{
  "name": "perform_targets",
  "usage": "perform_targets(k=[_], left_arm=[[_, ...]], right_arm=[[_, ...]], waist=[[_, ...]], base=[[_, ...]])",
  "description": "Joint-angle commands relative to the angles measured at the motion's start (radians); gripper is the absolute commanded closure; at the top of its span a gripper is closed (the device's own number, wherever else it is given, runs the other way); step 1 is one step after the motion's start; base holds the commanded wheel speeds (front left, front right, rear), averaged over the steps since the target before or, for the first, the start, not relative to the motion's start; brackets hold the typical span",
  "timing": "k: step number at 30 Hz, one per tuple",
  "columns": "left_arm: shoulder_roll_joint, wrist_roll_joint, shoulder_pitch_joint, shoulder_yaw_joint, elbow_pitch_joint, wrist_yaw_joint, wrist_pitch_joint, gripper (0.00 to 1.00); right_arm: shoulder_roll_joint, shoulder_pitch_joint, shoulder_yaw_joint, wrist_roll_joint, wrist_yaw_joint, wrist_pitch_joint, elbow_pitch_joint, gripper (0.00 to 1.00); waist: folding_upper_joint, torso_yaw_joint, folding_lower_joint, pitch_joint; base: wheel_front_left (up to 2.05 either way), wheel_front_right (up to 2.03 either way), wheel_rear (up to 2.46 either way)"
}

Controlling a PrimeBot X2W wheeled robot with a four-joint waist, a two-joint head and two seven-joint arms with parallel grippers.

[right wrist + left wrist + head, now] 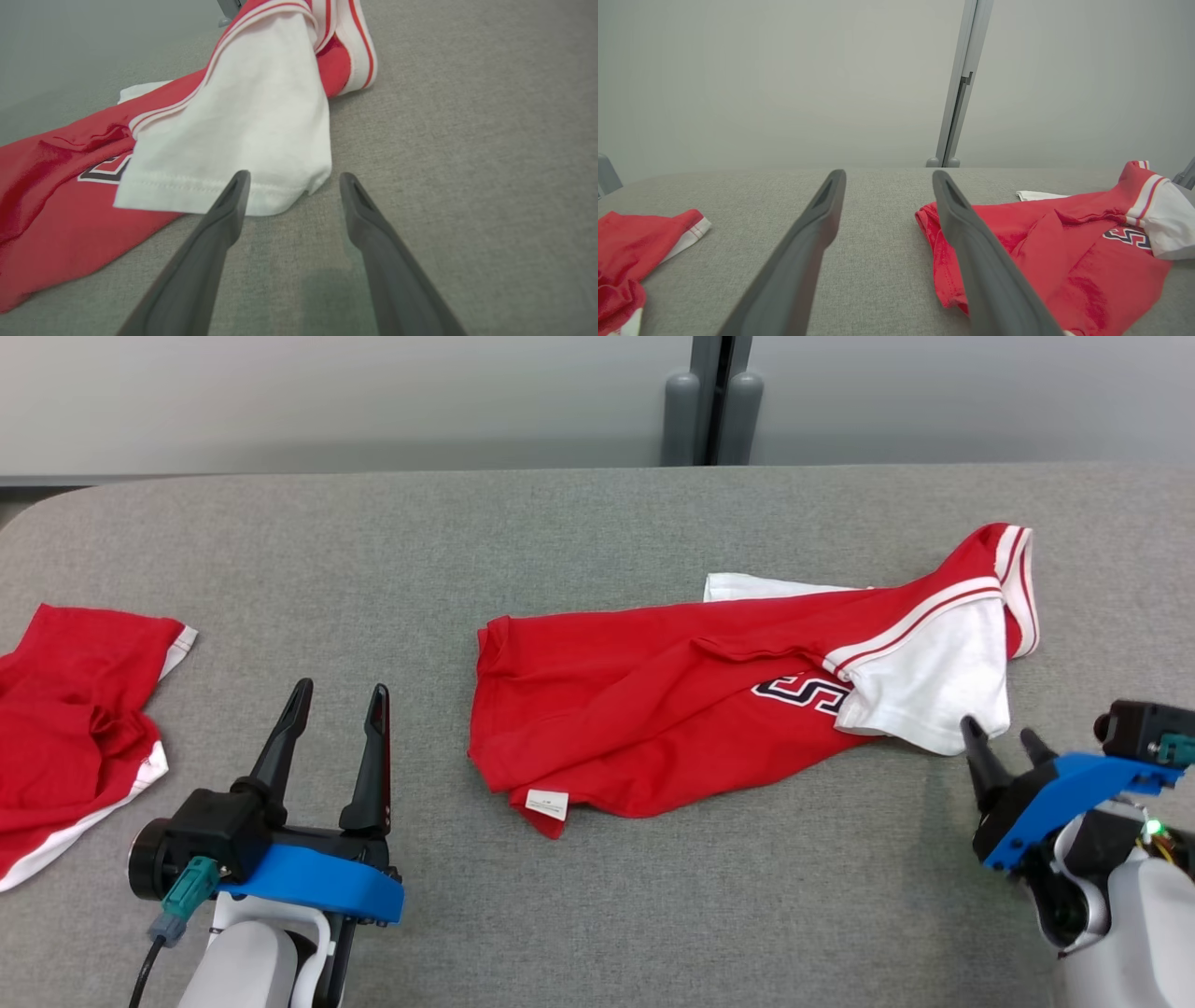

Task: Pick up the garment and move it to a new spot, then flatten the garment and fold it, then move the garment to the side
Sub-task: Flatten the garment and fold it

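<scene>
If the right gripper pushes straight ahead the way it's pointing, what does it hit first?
Most likely the white sleeve of the red garment, just beyond the right gripper; depth is unclear.

Red cloth jersey [644, 709]: white sleeve, red-and-white striped trim, navy white-edged lettering. Second red cloth garment [65, 709]: white hem. Grey fabric-covered worktop [597, 523]: plain, faintly flecked.
</scene>
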Motion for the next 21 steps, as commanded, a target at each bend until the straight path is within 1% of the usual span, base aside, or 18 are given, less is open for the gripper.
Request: perform_targets(k=[1,4,10,11,12,16,19,21], left_arm=[[0.008,0.003,-0.013,-0.004,-0.001,-0.004,-0.003,0.0],[0.009,0.004,-0.026,-0.011,-0.002,-0.004,0.0,0.0],[0.014,0.002,-0.032,-0.018,-0.001,-0.004,0.004,0.0],[0.014,0.001,-0.033,-0.019,0.0,-0.004,0.004,0.0],[0.016,0.001,-0.033,-0.019,0.0,-0.003,0.004,0.0],[0.02,-0.002,-0.026,-0.02,0.002,0.001,0.003,0.0],[0.02,-0.004,-0.011,-0.026,0.009,0.0,0.004,0.0],[0.019,-0.006,-0.001,-0.027,0.012,0.004,0.003,0.0]], right_arm=[[0.004,-0.04,-0.018,-0.012,0.0,-0.014,0.02,0.0],[0.008,-0.08,-0.067,-0.04,0.0,-0.035,0.082,0.0],[0.01,-0.158,-0.086,-0.036,0.0,-0.024,0.219,0.0],[0.01,-0.168,-0.081,-0.036,0.0,-0.035,0.234,0.48],[0.01,-0.172,-0.075,-0.043,0.0,-0.043,0.245,1.0],[0.005,-0.169,-0.062,-0.043,0.0,-0.1,0.242,1.0],[-0.002,-0.109,-0.043,-0.047,0.0,-0.141,0.182,1.0],[0.0,-0.048,-0.033,-0.04,0.0,-0.139,0.109,1.0]], waist=[[0.0,0.008,0.0001,0.01],[0.0,0.02,0.0001,0.02],[0.0,0.04,0.0001,0.024],[0.0,0.041,0.0001,0.024],[0.0,0.042,0.0001,0.023],[0.0,0.039,0.0001,0.011],[0.0,0.039,0.0001,-0.011],[0.0,0.035,0.0001,-0.027]], base=[[0.0,0.0,0.0],[0.0,0.0,0.0],[0.0,0.0,0.0],[0.0,0.0,0.0],[0.0,0.0,0.0],[0.0,0.0,0.0],[0.0,0.0,0.0],[0.0,0.0,0.0]])
